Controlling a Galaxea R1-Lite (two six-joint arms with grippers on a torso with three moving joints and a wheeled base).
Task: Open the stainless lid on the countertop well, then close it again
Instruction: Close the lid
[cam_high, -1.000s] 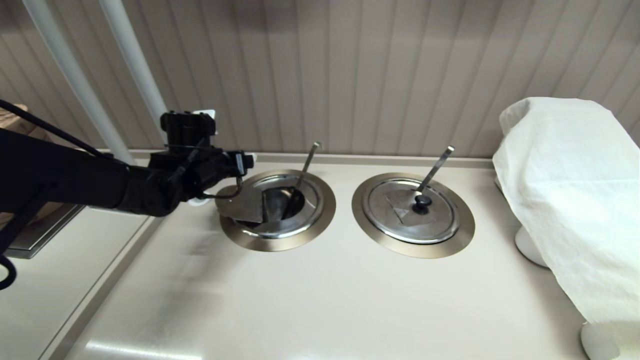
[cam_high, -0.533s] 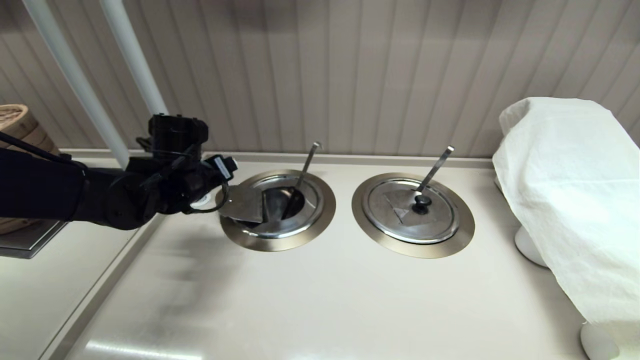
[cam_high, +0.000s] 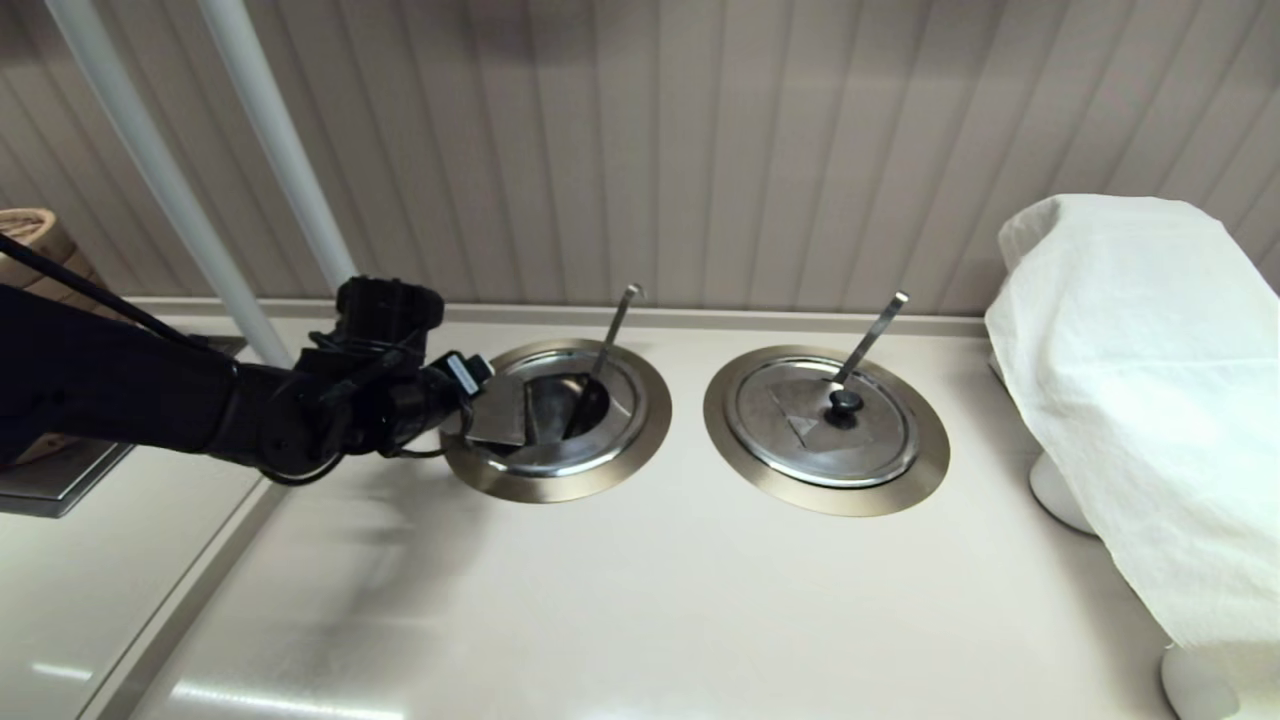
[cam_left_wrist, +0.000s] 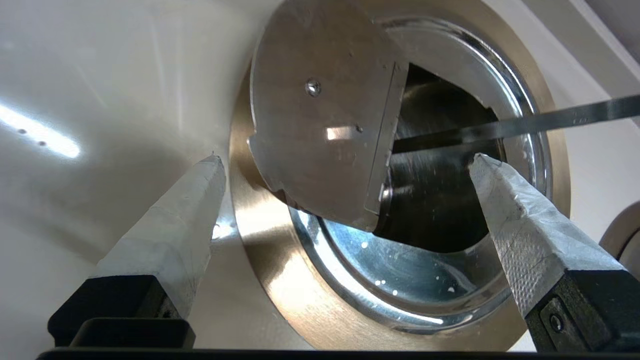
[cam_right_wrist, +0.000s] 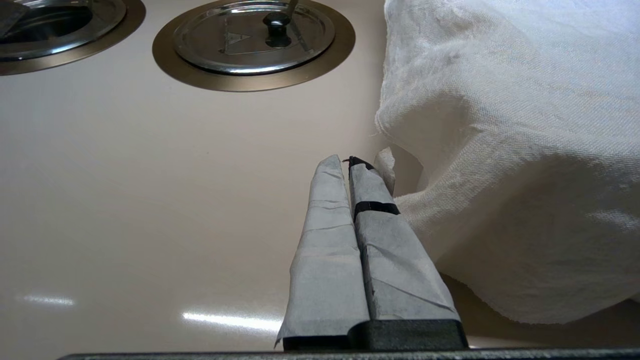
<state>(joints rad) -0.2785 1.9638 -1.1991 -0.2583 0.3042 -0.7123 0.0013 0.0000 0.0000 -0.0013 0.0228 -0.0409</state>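
- We have the left gripper (cam_high: 475, 400) at the left edge of the countertop well (cam_high: 556, 420), its 2 fingers (cam_left_wrist: 172, 235) spread wide and holding nothing.
- The stainless lid (cam_high: 497, 412) stands folded open: its hinged flap is tipped up over the well's left half, underside facing the wrist camera, with a small rivet showing. The right half of the rim lies flat, and the dark pot below is exposed.
- The hook-tipped ladle handle (cam_high: 612, 335) leans out of the opening toward the back wall.
- We judge the opening half done; closing remains. The knob is hidden on the flap's far side, so the next move probably means pushing the flap over or reaching around it.
- Risks as we see them: a push on the bare flap could let it drop hard and slam, since nothing is gripping it. A finger entering the opening could catch the ladle handle and shift it under the falling flap, leaving the lid ajar. The polished steel offers little grip for the padded fingers.
- The twin lid (cam_high: 826, 420) with its black knob sits shut to the right, well apart.
- The right gripper (cam_right_wrist: 348, 172) is parked beside the white cloth (cam_right_wrist: 515, 150), fingers pressed together, empty.
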